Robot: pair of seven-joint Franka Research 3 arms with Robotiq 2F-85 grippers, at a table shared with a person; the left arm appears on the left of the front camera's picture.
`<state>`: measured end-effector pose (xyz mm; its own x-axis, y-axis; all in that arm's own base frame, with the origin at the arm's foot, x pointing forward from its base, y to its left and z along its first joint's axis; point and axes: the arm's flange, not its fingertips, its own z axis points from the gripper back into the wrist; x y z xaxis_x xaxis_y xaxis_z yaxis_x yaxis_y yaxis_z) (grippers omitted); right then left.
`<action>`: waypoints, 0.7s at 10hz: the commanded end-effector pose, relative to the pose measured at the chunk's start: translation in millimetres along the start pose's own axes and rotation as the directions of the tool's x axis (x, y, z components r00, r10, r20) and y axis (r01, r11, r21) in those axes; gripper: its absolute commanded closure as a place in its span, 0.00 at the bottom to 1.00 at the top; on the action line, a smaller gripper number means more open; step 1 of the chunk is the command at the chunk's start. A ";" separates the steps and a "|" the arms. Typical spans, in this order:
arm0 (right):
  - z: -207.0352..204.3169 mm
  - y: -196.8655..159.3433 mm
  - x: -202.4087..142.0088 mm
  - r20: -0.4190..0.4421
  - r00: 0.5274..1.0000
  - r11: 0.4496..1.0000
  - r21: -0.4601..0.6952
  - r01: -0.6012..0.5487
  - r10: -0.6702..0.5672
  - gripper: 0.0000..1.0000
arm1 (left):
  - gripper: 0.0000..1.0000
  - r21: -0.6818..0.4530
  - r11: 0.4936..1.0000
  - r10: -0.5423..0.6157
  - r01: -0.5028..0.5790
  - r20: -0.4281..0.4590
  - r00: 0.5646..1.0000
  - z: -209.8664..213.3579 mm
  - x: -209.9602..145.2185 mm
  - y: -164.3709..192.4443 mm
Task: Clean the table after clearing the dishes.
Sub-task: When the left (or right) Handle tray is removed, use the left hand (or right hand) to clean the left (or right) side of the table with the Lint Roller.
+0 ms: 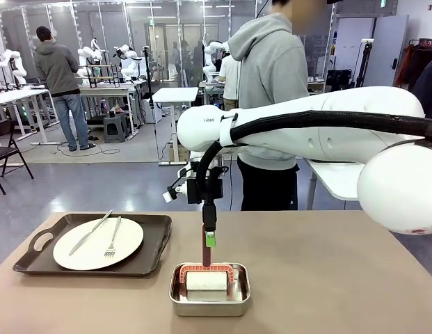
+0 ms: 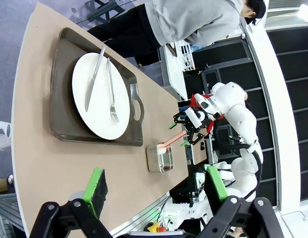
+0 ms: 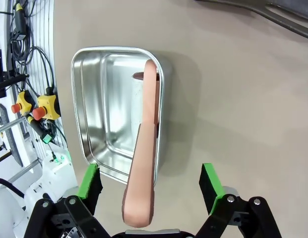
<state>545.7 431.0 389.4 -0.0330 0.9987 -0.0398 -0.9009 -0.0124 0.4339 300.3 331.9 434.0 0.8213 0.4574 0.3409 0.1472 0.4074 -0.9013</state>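
The tan table carries a dark handled tray at the left, and on it lies a white plate with a silver knife and fork, the dishes. From the right, my right arm reaches over the middle. Its gripper points down over a small steel pan. A cleaning tool with a salmon-pink handle stands in that pan. My right gripper is open, its green pads wide on either side of the handle, not touching it. My left gripper hangs open high above the table with nothing in it.
A person in a grey hoodie stands at the table's far side. The tray and plate lie beside the pan in the left wrist view. White-topped tables stand behind.
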 end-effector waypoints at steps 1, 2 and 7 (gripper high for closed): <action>9.8 -3.1 10.4 -0.007 1.000 1.000 -0.011 0.028 -0.028 0.00 | 0.00 -0.002 1.000 -0.008 0.008 -0.011 1.000 4.5 -1.1 -3.1; 9.6 -2.2 10.7 -0.003 1.000 0.999 -0.020 0.029 -0.029 0.07 | 0.00 -0.002 1.000 -0.008 0.008 -0.011 1.000 4.5 -1.1 -3.1; 10.5 5.5 16.1 0.009 1.000 1.000 -0.016 0.025 -0.025 0.53 | 0.00 -0.002 1.000 -0.008 0.008 -0.011 1.000 4.5 -1.1 -3.1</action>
<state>544.2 439.0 395.3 -0.0258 0.9991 -0.0335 -0.9065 -0.0093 0.4220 300.3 331.9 434.0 0.8213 0.4574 0.3409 0.1472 0.4074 -0.9013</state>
